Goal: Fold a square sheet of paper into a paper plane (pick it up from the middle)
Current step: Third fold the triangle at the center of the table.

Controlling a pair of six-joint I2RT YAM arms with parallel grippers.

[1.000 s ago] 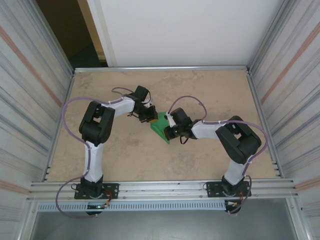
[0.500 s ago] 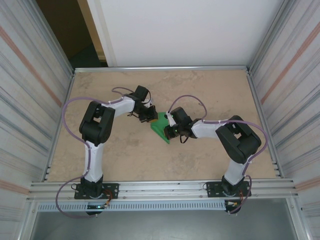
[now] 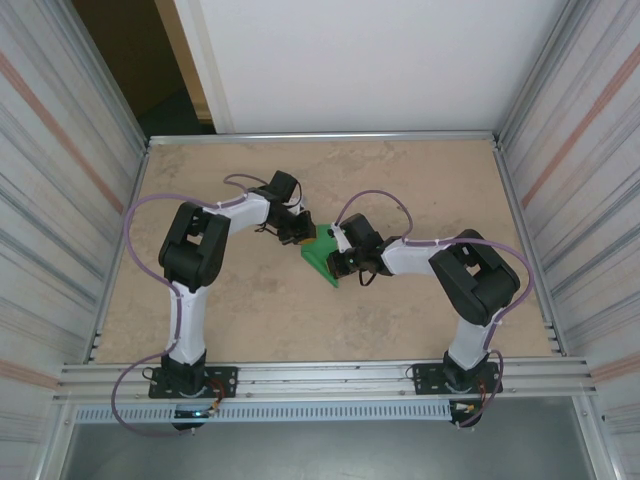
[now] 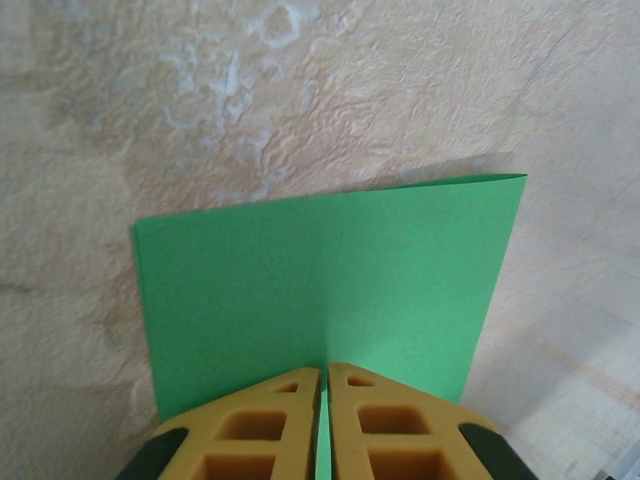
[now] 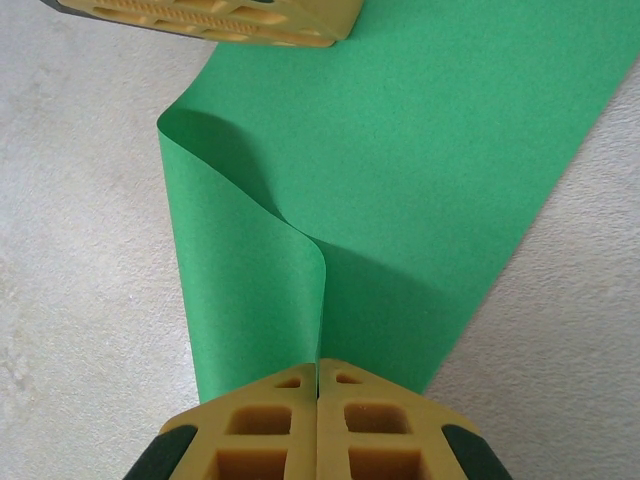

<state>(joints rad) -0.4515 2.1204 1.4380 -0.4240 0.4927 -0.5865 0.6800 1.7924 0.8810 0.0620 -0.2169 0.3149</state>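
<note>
The green square sheet of paper (image 3: 322,257) lies mid-table between both arms, bent over into a doubled shape. My left gripper (image 3: 303,236) is slightly open at its far-left edge; in the left wrist view the sheet (image 4: 330,290) spreads flat beyond the yellow fingers (image 4: 270,420), seen through the slit between them. My right gripper (image 3: 335,258) is shut on the opposite side; in the right wrist view a curled flap of the sheet (image 5: 250,270) runs into the closed fingers (image 5: 365,420). The left gripper's yellow finger (image 5: 230,20) shows at the top there. No finished plane shape is visible.
The beige table (image 3: 250,300) is walled by metal rails (image 3: 320,136) at back and corrugated panels on both sides. Purple cables loop over each arm. Open table surface lies all round the paper.
The right gripper has stayed in place; the left arm and the sheet look unmoved.
</note>
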